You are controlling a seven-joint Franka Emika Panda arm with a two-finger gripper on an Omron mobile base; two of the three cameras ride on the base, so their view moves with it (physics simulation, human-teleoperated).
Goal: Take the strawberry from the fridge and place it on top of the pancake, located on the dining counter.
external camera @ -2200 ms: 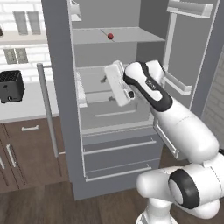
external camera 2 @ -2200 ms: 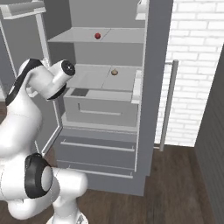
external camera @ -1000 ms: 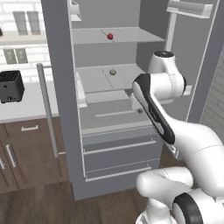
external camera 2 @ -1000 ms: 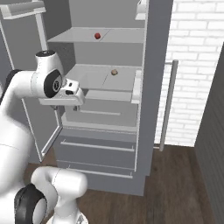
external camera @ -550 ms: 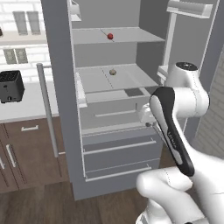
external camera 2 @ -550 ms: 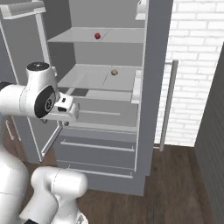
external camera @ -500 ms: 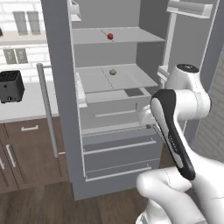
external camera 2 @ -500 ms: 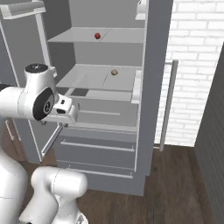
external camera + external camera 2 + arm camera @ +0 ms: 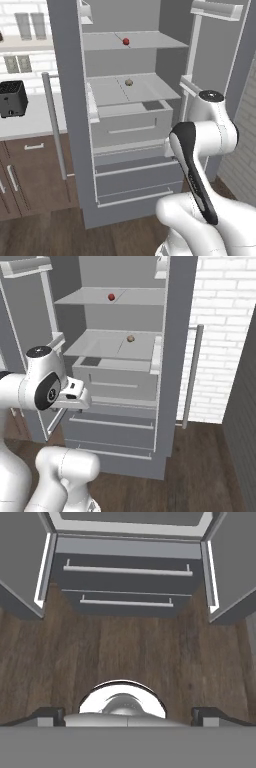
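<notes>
Left base view: fridge (image 9: 70,100) stands open, strawberry (image 9: 126,41) on the upper shelf (image 9: 150,41), nearer the front edge than the back; brownish lump (image 9: 128,82) on the shelf below, not the target. Right base view shows the same, strawberry (image 9: 111,297) up high, lump (image 9: 130,338) lower. Arm is folded low beside the drawers (image 9: 132,131), wrist turned down; hand view looks at the wood floor (image 9: 125,657) and the drawer fronts (image 9: 127,577), nowhere near the fruit. Gripper (image 9: 128,714) tips sit at the far left and far right of the hand view's bottom, so jaws look spread wide, nothing between them. Step in hand, as I judge it: reach for the strawberry. To do it well, raise the hand to upper-shelf height first, tilt it to point into the fridge, then go in level between shelf and ceiling. Fruit is tiny and round, likely to roll, so centre it between the fingers before closing and close gently. Watch the elbow against the right door (image 9: 227,65) and the hand against the shelf lip.
</notes>
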